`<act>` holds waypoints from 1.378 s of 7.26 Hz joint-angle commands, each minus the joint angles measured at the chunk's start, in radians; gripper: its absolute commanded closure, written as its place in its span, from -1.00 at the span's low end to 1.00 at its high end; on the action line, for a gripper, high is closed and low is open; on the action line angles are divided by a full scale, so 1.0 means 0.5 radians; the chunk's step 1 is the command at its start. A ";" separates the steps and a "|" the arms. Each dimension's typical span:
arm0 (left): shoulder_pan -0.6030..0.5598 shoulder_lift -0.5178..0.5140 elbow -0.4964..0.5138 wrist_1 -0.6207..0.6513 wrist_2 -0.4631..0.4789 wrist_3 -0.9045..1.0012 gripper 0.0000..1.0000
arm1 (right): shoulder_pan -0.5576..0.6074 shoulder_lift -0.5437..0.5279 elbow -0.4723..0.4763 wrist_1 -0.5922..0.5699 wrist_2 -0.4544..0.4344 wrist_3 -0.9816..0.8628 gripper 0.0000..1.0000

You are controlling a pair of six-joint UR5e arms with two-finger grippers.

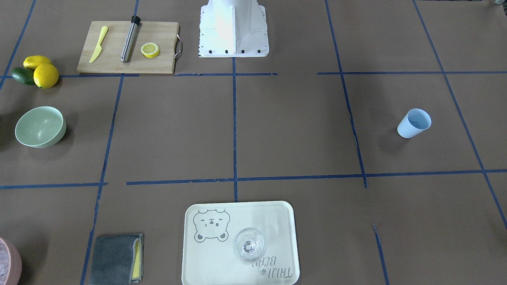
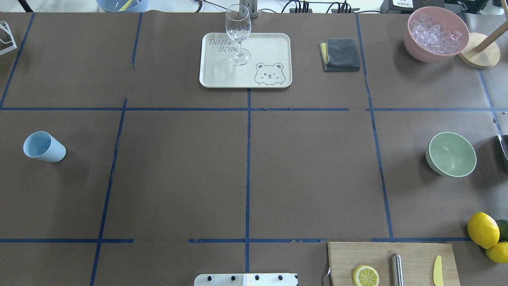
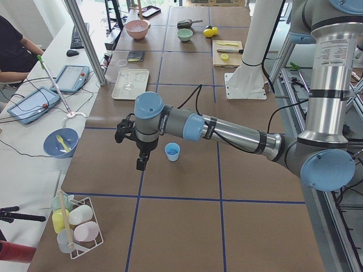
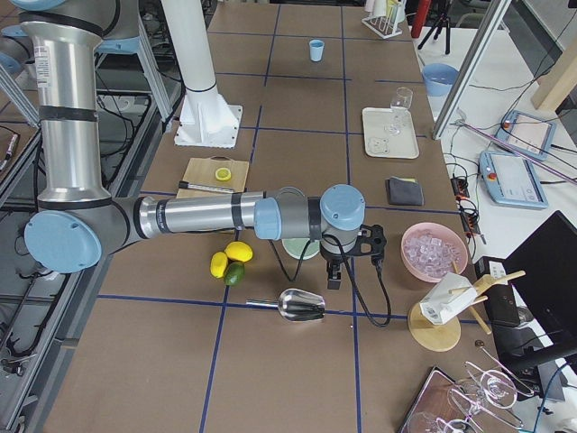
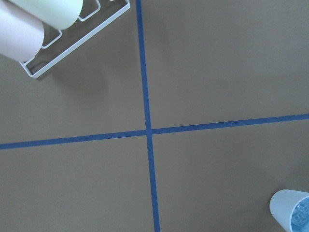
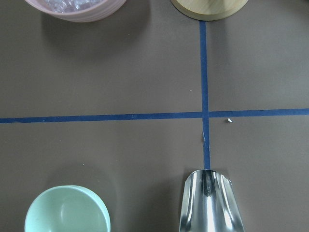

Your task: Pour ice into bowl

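Observation:
The pale blue cup (image 2: 43, 147) stands on the table's left side and shows in the left wrist view (image 5: 292, 210), with faint glassy ice inside; I cannot make out single cubes. The mint-green bowl (image 2: 451, 154) stands empty on the right side and shows in the right wrist view (image 6: 67, 210). My left gripper (image 3: 140, 163) hangs above the table just beside the cup, apart from it. My right gripper (image 4: 331, 276) hangs over the table next to the bowl (image 4: 297, 248), which the arm partly hides. Both grippers are open.
A pink tub of whitish ice (image 2: 435, 33) and a wooden stand (image 2: 478, 55) are at the far right. A metal scoop (image 6: 210, 203) lies near the bowl. A tray (image 2: 270, 43) carries a wine glass (image 2: 238, 33). Cutting board (image 2: 412, 254), lemons (image 2: 482, 229), cloth (image 2: 341, 54), cup rack (image 5: 72, 29).

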 commanded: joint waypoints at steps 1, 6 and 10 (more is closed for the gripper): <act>0.025 0.007 -0.224 -0.005 0.002 -0.044 -1.00 | -0.141 -0.014 0.003 0.169 -0.004 0.269 -1.00; 0.430 0.438 -0.639 -0.646 0.476 -0.837 -1.00 | -0.478 -0.180 -0.086 1.016 -0.154 1.046 -1.00; 0.501 0.660 -0.654 -1.135 0.536 -1.087 -1.00 | -0.842 -0.333 -0.144 1.604 -0.319 1.500 -1.00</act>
